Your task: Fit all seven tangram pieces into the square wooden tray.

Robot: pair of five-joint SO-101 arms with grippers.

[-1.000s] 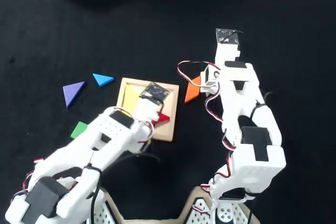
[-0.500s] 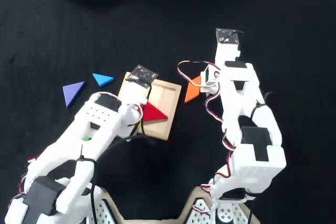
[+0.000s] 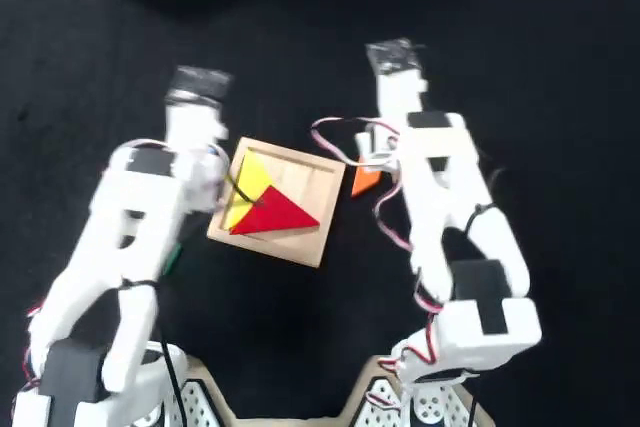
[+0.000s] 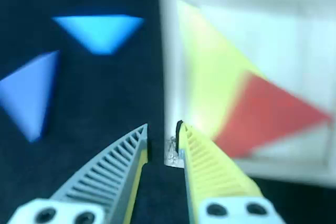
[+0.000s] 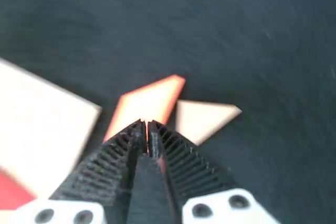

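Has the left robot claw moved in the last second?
Yes. Seen from the high view, the left gripper went from the near edge of the wooden tray farther out and a little left to the tray's left edge.

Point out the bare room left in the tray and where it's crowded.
Bare wood lies in the tray corner between the red triangle and the orange piece outside. Crowded: the side holding the yellow triangle, with the left gripper at that rim.
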